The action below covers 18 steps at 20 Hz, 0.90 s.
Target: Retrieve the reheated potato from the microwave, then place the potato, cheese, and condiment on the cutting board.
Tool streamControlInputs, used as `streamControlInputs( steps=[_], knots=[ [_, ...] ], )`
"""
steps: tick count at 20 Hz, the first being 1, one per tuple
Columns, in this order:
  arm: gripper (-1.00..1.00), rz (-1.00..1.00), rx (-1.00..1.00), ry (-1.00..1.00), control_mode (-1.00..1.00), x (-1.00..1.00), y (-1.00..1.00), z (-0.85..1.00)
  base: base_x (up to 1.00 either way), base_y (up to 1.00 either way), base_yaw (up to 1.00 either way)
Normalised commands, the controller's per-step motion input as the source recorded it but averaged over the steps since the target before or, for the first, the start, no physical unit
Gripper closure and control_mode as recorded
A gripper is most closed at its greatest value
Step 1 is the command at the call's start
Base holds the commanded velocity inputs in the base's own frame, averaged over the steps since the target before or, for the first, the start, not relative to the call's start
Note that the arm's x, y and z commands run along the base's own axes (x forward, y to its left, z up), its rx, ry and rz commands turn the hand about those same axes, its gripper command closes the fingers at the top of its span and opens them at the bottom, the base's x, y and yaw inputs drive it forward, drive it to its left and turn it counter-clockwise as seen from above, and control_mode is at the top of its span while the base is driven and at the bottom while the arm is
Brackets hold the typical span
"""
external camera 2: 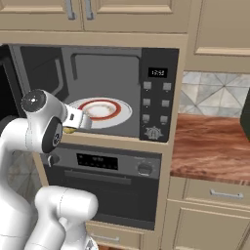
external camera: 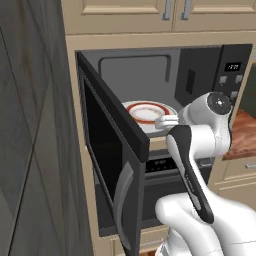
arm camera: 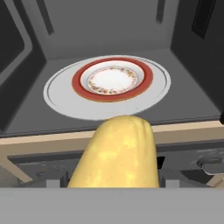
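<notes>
The microwave (external camera 2: 157,97) stands open, its dark door (external camera: 107,145) swung out to the left. Inside, a white plate with a red rim (arm camera: 112,79) lies bare on the glass turntable (arm camera: 57,94). The yellowish potato (arm camera: 118,153) sits close before the hand camera, just outside the microwave's front sill and covering the fingertips. In the right base view a sliver of the potato (external camera 2: 69,130) peeks out under the white hand, where my gripper (external camera 2: 73,127) is shut on it. The cheese, the condiment and the cutting board are out of view.
A black oven with a display (external camera 2: 110,163) sits directly under the microwave. A reddish wood counter (external camera 2: 210,146) runs to the right, with a dark object (external camera 2: 245,117) at its edge. Beige cabinets hang above. A tall grey panel (external camera: 30,150) stands left of the door.
</notes>
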Motion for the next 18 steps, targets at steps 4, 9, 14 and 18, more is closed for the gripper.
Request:
streamControlInputs(
  steps=[4,9,14,18],
  knots=[
    [1.0,0.0,0.0,0.0,1.0,0.0,0.0,0.0,-0.34,0.0,-0.07],
    [1.0,0.0,0.0,0.0,1.0,0.0,0.0,0.0,0.01,-0.37,-0.02],
    [1.0,0.0,0.0,0.0,1.0,0.0,0.0,0.0,-0.02,-0.63,0.0],
    [1.0,0.0,0.0,0.0,1.0,0.0,0.0,0.0,-0.01,-0.76,0.0]
  ],
)
